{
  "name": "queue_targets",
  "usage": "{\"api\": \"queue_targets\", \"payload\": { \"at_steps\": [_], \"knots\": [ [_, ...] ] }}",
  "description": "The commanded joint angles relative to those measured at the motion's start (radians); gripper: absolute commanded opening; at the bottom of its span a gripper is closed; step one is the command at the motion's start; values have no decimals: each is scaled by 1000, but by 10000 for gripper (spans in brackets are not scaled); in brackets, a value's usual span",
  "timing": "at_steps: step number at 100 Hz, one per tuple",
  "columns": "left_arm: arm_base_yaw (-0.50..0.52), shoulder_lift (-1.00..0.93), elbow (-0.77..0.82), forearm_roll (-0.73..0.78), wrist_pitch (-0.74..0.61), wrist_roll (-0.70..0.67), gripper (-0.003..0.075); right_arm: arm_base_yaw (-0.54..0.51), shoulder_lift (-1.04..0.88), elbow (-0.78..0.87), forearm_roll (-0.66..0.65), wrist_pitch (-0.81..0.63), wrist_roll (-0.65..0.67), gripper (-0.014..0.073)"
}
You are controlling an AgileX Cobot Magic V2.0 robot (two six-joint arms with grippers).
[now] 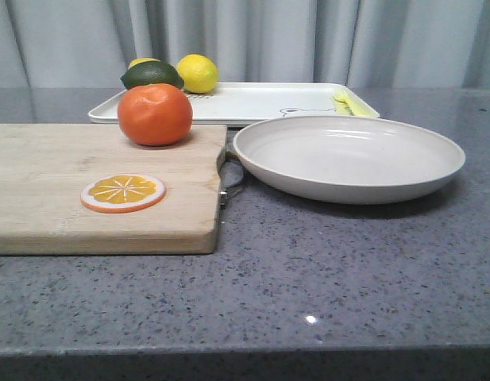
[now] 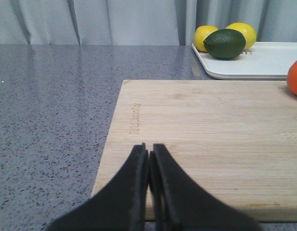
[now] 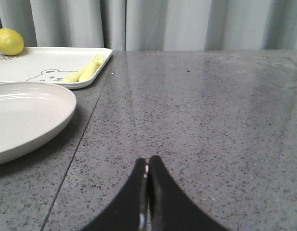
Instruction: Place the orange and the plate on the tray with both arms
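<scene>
The orange (image 1: 155,113) sits on the far right part of a wooden cutting board (image 1: 62,190); its edge shows in the left wrist view (image 2: 296,77). The beige plate (image 1: 348,157) rests on the grey counter right of the board, also in the right wrist view (image 3: 23,115). The white tray (image 1: 252,101) lies behind both, with a bear drawing (image 3: 45,75). My left gripper (image 2: 149,149) is shut and empty over the board's near edge, well short of the orange. My right gripper (image 3: 148,161) is shut and empty over bare counter beside the plate. Neither gripper shows in the front view.
A flat orange slice disc (image 1: 123,192) lies on the board. A yellow lemon (image 1: 197,73), a dark green avocado (image 1: 152,75) and another lemon (image 2: 206,36) sit on the tray's far left end. A yellow fork (image 3: 85,72) lies on the tray. Curtains hang behind.
</scene>
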Motion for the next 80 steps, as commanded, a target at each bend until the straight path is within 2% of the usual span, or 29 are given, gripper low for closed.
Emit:
{"api": "queue_targets", "payload": {
  "at_steps": [1,80],
  "knots": [
    [0,-33,7,-7,-78,-8,-20,-8,-13,-24,1,-71,-12,-67],
    [0,-33,7,-7,-81,-8,-20,-8,-13,-24,-2,-86,-12,-67]
  ]
}}
